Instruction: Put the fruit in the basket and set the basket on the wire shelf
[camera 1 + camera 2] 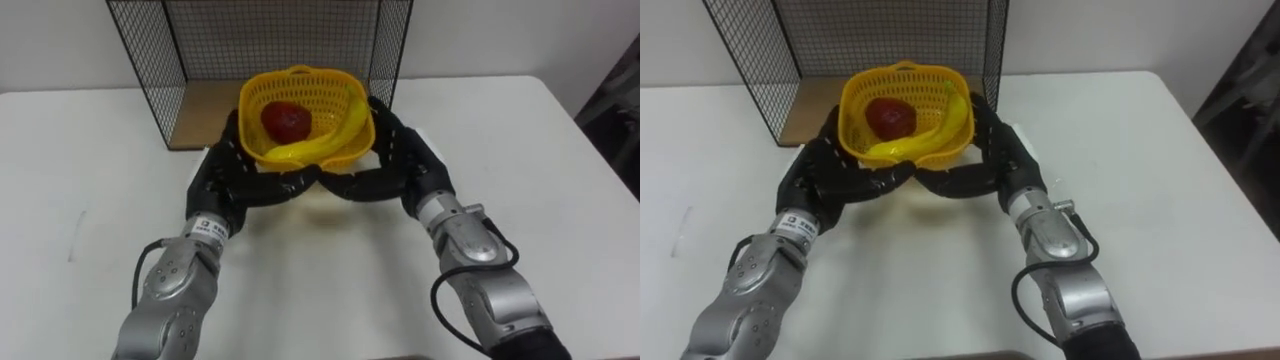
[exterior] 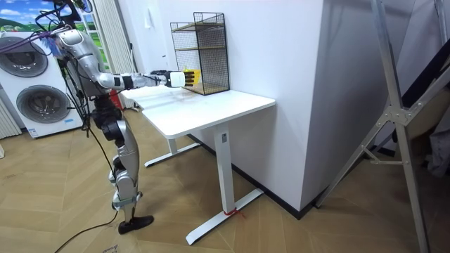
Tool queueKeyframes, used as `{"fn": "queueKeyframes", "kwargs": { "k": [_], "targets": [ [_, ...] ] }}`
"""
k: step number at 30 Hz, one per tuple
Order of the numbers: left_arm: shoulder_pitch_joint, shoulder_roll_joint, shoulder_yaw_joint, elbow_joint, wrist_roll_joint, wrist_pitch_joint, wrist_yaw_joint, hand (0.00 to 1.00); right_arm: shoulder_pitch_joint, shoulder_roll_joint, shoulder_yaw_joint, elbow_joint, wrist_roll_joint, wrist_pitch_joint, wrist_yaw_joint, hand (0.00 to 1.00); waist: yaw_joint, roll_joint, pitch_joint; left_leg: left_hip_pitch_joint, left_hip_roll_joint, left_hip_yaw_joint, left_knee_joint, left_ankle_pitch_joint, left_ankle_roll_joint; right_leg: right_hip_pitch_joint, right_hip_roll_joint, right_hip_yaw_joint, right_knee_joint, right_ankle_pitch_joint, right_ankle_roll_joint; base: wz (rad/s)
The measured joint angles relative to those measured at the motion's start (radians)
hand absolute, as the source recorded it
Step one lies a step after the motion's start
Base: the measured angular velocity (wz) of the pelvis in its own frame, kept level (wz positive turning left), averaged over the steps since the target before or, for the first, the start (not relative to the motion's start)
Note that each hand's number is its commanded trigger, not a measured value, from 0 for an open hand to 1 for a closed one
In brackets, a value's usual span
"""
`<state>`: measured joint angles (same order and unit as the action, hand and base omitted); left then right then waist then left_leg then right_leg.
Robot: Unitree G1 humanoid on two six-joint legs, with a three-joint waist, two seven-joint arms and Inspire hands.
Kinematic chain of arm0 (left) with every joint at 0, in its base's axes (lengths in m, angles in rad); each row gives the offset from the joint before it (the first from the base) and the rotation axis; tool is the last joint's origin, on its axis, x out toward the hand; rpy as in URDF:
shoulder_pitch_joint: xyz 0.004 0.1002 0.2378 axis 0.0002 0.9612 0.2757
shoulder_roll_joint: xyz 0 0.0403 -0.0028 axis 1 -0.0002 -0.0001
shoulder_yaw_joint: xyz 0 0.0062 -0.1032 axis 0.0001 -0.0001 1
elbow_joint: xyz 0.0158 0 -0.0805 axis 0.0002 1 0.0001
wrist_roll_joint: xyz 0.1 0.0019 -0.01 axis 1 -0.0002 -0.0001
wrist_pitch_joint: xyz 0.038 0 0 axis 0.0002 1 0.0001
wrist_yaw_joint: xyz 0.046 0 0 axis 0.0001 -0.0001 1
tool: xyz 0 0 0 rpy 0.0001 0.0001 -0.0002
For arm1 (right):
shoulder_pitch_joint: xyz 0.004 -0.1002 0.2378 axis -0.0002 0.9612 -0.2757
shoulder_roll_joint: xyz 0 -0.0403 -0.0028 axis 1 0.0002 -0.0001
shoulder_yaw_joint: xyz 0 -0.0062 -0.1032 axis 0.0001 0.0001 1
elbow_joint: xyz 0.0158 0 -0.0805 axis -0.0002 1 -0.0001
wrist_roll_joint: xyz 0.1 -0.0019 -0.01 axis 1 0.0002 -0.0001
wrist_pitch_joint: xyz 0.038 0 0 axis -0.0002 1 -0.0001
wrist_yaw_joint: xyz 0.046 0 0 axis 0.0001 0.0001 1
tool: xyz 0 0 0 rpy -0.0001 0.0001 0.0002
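A yellow plastic basket [image 1: 345, 150] holds a red apple [image 1: 287, 120] and a banana [image 1: 322, 141]. It hangs just above the white table [image 1: 560, 180], at the open front of the black wire shelf [image 1: 150, 60]. My left hand [image 1: 225, 165] and right hand [image 1: 405, 155] cradle it from both sides. Their thumbs run fairly straight under its front and meet in the middle, and the fingers lie along its walls. In the room view I stand at the table's long side with both arms stretched toward the shelf [image 2: 207, 53].
The shelf's lowest level is a brown board [image 1: 205, 115] right behind the basket, with mesh walls on either side. The table stretches wide to left and right. Washing machines [image 2: 35, 98] stand behind me in the room view.
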<state>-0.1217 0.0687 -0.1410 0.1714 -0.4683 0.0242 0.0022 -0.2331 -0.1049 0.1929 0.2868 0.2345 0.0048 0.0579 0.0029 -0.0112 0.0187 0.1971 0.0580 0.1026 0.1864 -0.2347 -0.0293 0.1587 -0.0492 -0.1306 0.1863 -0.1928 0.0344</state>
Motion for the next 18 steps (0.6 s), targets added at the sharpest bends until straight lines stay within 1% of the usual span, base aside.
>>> {"fn": "queueKeyframes", "kwargs": {
  "k": [2, 7, 10, 11, 12, 13, 14, 15, 16, 17, 18],
  "targets": [
    [-0.002, 0.003, 0.001, 0.000, 0.000, 0.000, 0.000, 0.00, 0.000, 0.000, 0.001, -0.001, 0.000, 0.000, -0.003, 0.00, 0.003, 0.000, -0.0001, 0.009, 0.000, 0.000, -0.002, 0.000, 0.000, 0.003, 0.001, 0.008, 0.001, 0.000, 0.000, -0.12],
    [-0.002, 0.004, 0.001, -0.003, 0.000, 0.000, 0.000, 0.00, 0.000, 0.000, 0.001, -0.004, 0.000, 0.000, -0.003, 0.00, 0.004, -0.003, -0.0014, 0.013, 0.000, -0.005, -0.004, 0.000, 0.000, 0.002, 0.001, 0.010, 0.003, 0.000, 0.000, -0.04],
    [-0.002, 0.004, 0.002, -0.013, 0.003, 0.000, 0.000, 0.00, 0.000, -0.001, 0.001, -0.007, 0.001, 0.000, -0.004, 0.00, 0.005, -0.003, -0.0014, 0.028, 0.004, -0.026, -0.011, 0.000, 0.000, 0.001, 0.006, 0.009, 0.022, 0.000, 0.000, -0.06],
    [-0.002, 0.004, 0.002, -0.017, 0.003, 0.000, 0.000, 0.00, 0.001, -0.002, 0.001, -0.007, 0.001, 0.000, -0.004, 0.00, 0.005, 0.001, -0.0007, 0.045, 0.014, -0.054, -0.022, 0.001, 0.000, -0.014, 0.014, 0.002, 0.070, -0.001, -0.002, -0.21],
    [-0.003, 0.006, 0.004, -0.016, 0.001, -0.005, 0.000, 0.00, 0.001, -0.008, -0.002, -0.007, 0.000, -0.003, -0.005, 0.00, 0.007, 0.021, 0.0078, 0.068, 0.049, -0.125, -0.036, 0.001, 0.000, -0.080, 0.040, -0.007, 0.166, -0.035, -0.025, -0.35],
    [-0.002, 0.014, 0.008, -0.015, 0.000, -0.012, 0.000, 0.00, 0.000, 0.002, -0.001, -0.008, -0.004, -0.004, -0.006, 0.00, 0.012, 0.022, 0.0048, 0.071, 0.065, -0.159, -0.037, 0.000, 0.000, -0.109, 0.075, 0.023, 0.142, -0.047, -0.045, -0.70],
    [-0.003, 0.032, 0.034, -0.014, 0.001, -0.031, 0.000, 0.00, -0.008, 0.029, 0.022, -0.024, -0.005, -0.004, -0.015, 0.00, 0.016, 0.001, -0.0014, 0.060, 0.083, -0.157, -0.023, -0.009, -0.014, -0.148, 0.115, 0.043, 0.007, 0.025, -0.090, -0.44],
    [-0.007, 0.029, 0.051, -0.002, 0.001, -0.030, 0.000, 0.00, 0.000, 0.049, 0.033, -0.035, 0.001, -0.010, -0.020, 0.00, -0.007, 0.000, 0.0093, 0.059, 0.101, -0.141, 0.000, -0.043, -0.055, -0.146, 0.123, 0.005, -0.008, 0.145, -0.098, -0.12],
    [-0.007, 0.026, 0.046, 0.006, 0.001, -0.026, 0.000, 0.00, 0.009, 0.045, 0.029, -0.034, 0.003, -0.011, -0.026, 0.00, -0.020, 0.000, 0.0078, 0.062, 0.111, -0.117, 0.007, -0.054, -0.066, -0.132, 0.126, -0.007, -0.008, 0.142, -0.100, 0.40],
    [-0.002, 0.014, 0.032, 0.005, 0.001, -0.021, 0.000, 0.00, 0.019, 0.037, 0.020, -0.033, 0.003, -0.011, -0.027, 0.00, -0.022, 0.000, 0.0083, 0.065, 0.117, -0.051, 0.010, -0.053, -0.073, -0.123, 0.125, 0.000, 0.005, 0.137, -0.101, 0.47],
    [-0.003, 0.010, 0.021, 0.004, 0.001, -0.021, -0.001, 0.00, 0.019, 0.040, 0.011, -0.033, 0.003, -0.011, -0.032, 0.00, -0.025, -0.003, 0.0099, 0.039, 0.113, -0.017, -0.008, -0.049, -0.076, -0.127, 0.120, 0.045, 0.015, 0.136, -0.099, 0.41]
  ]
}}
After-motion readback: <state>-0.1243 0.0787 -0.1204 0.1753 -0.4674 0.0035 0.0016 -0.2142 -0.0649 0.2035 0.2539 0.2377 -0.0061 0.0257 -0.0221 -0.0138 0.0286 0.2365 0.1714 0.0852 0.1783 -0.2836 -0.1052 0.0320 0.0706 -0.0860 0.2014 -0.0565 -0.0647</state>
